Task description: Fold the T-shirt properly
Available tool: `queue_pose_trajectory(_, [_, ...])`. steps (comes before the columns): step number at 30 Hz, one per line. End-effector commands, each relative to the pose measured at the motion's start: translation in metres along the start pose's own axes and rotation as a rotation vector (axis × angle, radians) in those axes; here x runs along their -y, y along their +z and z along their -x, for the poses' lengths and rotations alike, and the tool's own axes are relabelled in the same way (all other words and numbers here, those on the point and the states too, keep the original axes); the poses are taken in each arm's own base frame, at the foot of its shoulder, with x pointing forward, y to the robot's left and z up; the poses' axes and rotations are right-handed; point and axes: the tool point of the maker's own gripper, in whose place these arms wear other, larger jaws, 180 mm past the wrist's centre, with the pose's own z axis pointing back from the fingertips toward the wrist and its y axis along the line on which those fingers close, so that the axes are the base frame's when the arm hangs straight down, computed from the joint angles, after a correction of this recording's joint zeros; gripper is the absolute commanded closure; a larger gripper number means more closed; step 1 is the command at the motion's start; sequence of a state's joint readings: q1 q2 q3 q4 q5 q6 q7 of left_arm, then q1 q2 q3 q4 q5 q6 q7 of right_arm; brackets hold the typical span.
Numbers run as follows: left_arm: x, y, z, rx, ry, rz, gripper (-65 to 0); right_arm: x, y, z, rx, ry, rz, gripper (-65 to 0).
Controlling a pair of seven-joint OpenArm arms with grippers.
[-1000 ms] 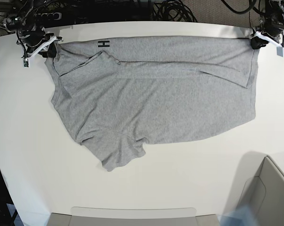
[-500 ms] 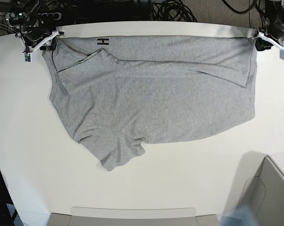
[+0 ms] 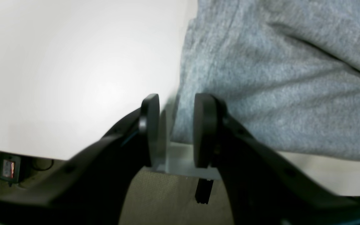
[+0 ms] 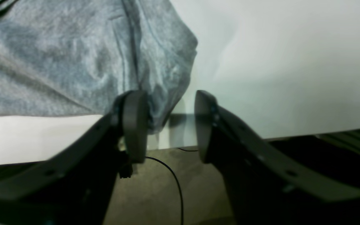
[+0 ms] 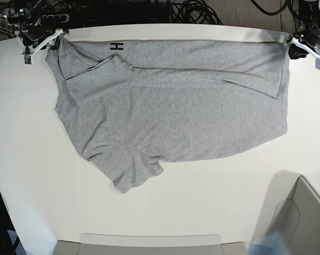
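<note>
The heather-grey T-shirt (image 5: 170,111) lies spread flat on the white table (image 5: 32,159). Its back edge is folded over, showing a black letter H (image 5: 116,47). My right gripper (image 5: 47,43) is at the shirt's back-left corner. In the right wrist view this gripper (image 4: 169,125) is open, and the shirt's corner (image 4: 155,72) rests against one pad. My left gripper (image 5: 296,49) is at the back-right corner. In the left wrist view it (image 3: 175,125) stands partly open, with the T-shirt's hem (image 3: 261,78) reaching between the jaws and touching one pad.
The table's back edge runs right under both grippers, with cables (image 5: 197,10) and floor beyond it. A grey box (image 5: 303,218) stands at the front right. A flat grey tray edge (image 5: 149,241) lies along the front.
The right gripper has opened partway after drawing the shirt's corner toward the back left. The left gripper has shifted slightly outward, its jaws unchanged.
</note>
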State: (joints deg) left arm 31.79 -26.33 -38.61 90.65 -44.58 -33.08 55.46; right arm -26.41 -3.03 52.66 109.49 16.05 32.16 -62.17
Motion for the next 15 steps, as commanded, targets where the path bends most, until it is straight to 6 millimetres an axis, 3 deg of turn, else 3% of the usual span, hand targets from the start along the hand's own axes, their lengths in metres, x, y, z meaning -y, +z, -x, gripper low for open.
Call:
queue_pose_trajectory(1, [-0.003, 0.006, -0.013, 0.034, -0.027, -0.006, -19.8, 0.006, 0.008, -0.012, 0.04, 0.019, 0.022, -27.5])
queue_pose_trajectory(7, [-0.004, 0.012, -0.033, 0.074, -0.069, -0.014, -19.6, 0.019, 0.031, -0.047, 0.157, 0.031, 0.097, -27.7])
queue_pose_trajectory(11, [0.016, 0.036, -0.073, 0.198, -0.162, -0.017, -19.6, 0.023, 0.039, -0.073, 0.233, 0.103, 0.109, -27.7])
queue_pose_trajectory(15, [0.04, 0.045, -0.113, 0.306, -0.22, 0.007, -19.6, 0.024, 0.043, -0.104, 0.317, 0.12, 0.116, -27.7])
